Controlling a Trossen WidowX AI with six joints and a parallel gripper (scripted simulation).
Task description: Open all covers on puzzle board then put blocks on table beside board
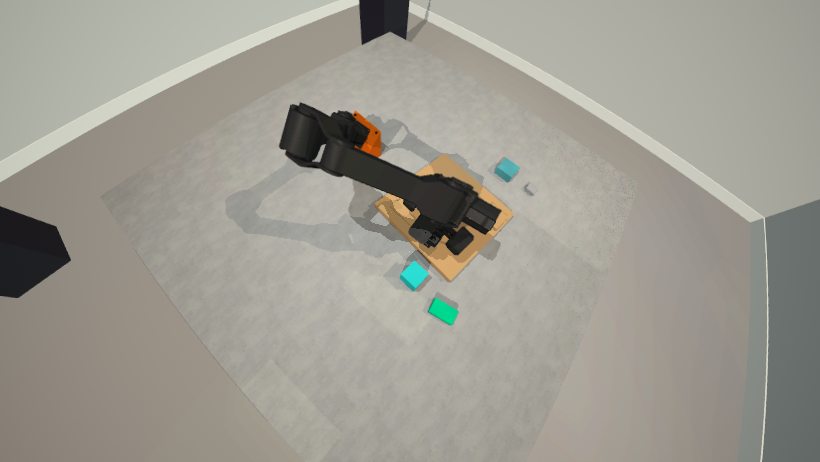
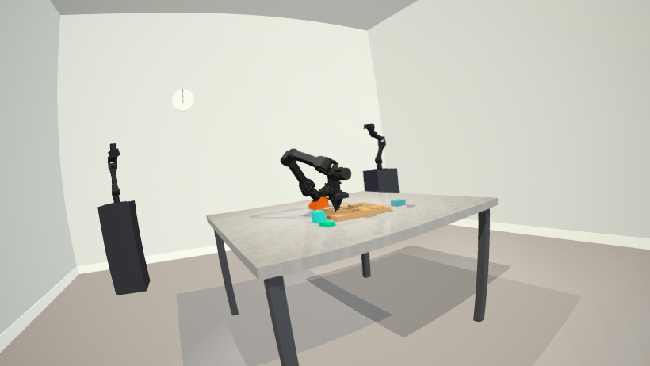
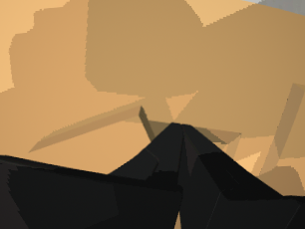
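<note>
The tan wooden puzzle board (image 1: 454,267) (image 2: 380,209) lies on the table right of centre. My gripper (image 1: 425,235) (image 2: 337,209) (image 3: 177,133) is shut and empty, its tips pressed low onto the board's near half. In the wrist view a darker tan cover (image 3: 143,42) lies just beyond the fingertips, with a thin upright edge (image 3: 143,119) right at them. A cyan block (image 1: 414,274) (image 2: 318,216) and a green block (image 1: 442,311) (image 2: 326,223) rest on the table off the board's near corner. A teal block (image 1: 507,169) (image 2: 398,202) and a small grey block (image 1: 530,188) rest past its far side. The arm hides most of the wells.
The arm's orange base (image 1: 370,137) (image 2: 318,203) stands at the board's left. The arm stretches over the board's middle. Two dark pedestals with camera arms stand off the table, one (image 2: 122,245) to the left and one (image 2: 380,179) behind.
</note>
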